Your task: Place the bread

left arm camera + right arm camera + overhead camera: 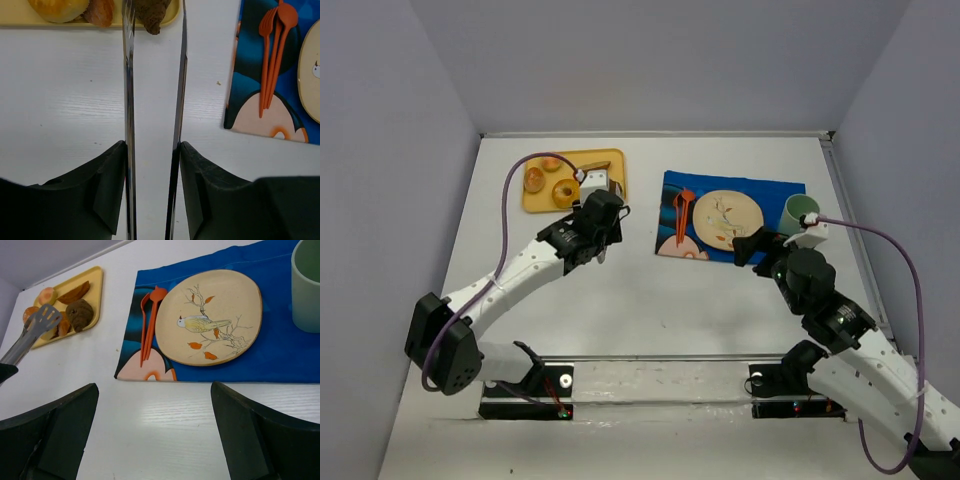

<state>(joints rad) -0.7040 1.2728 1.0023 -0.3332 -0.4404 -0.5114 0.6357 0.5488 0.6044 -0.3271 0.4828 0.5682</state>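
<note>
- Soft, even light comes from overhead; the white desk (650, 310) looks bright, without hard glare.
- Shadows on it are faint.
- Close up, the tongs (129, 100) carry thin reflections; both wrist views go dark and slightly soft along the bottom.

Table strip (640, 290) between yellow tray (610, 155) and placemat (775, 190) open; plate (725, 215) top free; orange cutlery (150, 322) left of it, cup (800, 210) right; tongs (37, 327) seemingly over crowded pastries (79, 314).

Metal tongs (129, 90) held in the jaws reach the yellow tray (15, 19), a dark bread (152, 17) between their blades.
</note>
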